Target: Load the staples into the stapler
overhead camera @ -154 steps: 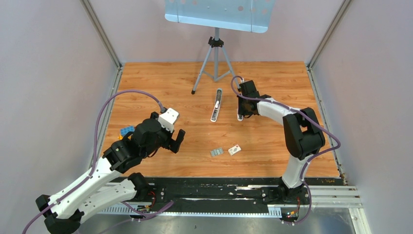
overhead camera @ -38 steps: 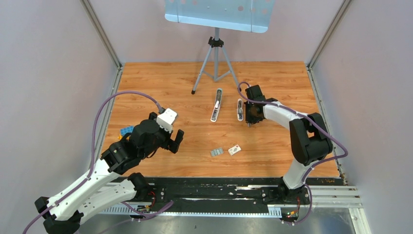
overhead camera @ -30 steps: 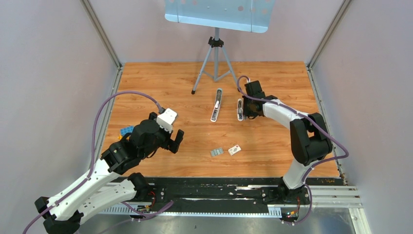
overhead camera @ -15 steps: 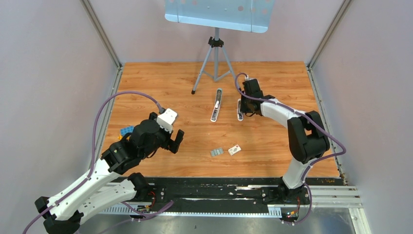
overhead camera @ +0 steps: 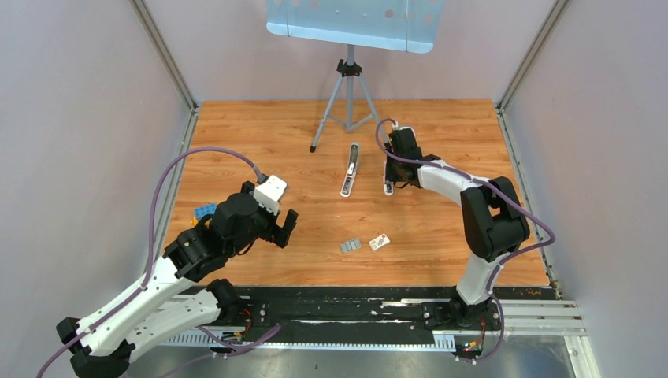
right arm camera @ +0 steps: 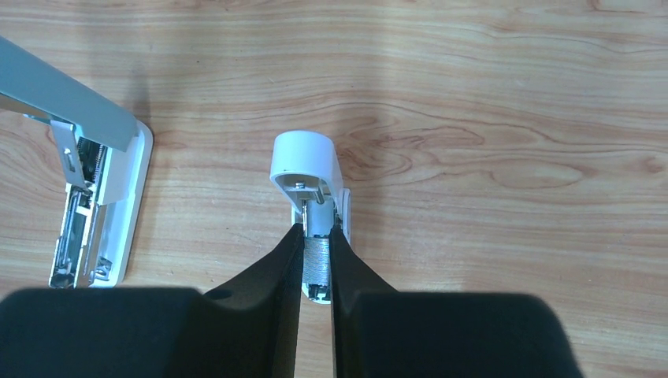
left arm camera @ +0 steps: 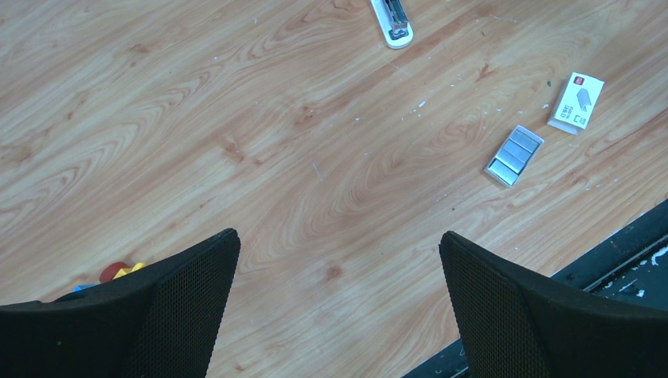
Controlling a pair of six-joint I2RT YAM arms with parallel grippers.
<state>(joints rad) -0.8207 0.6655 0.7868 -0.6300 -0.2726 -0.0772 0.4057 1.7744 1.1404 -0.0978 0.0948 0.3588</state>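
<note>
The grey-blue stapler (overhead camera: 349,169) lies hinged wide open mid-table; it also shows in the right wrist view (right arm camera: 94,189). To its right lies a small white stapler part (right arm camera: 309,169) with an open channel. My right gripper (right arm camera: 316,236) is over this part (overhead camera: 387,183), fingers nearly closed on either side of a grey strip of staples (right arm camera: 317,260) sitting in the channel. More loose staples (overhead camera: 350,246) lie near the front, also in the left wrist view (left arm camera: 514,155). My left gripper (left arm camera: 337,236) is open and empty above bare wood at front left (overhead camera: 283,227).
A small white carton with a red mark (overhead camera: 379,242) lies right of the loose staples. A tripod (overhead camera: 346,94) stands at the back. A blue and yellow object (overhead camera: 205,211) sits by my left arm. A black rail (overhead camera: 354,303) runs along the front edge.
My right gripper was just right of the white part 1.3 s ago; it has moved back left over it and now flanks the staple strip. My left arm has not moved.
</note>
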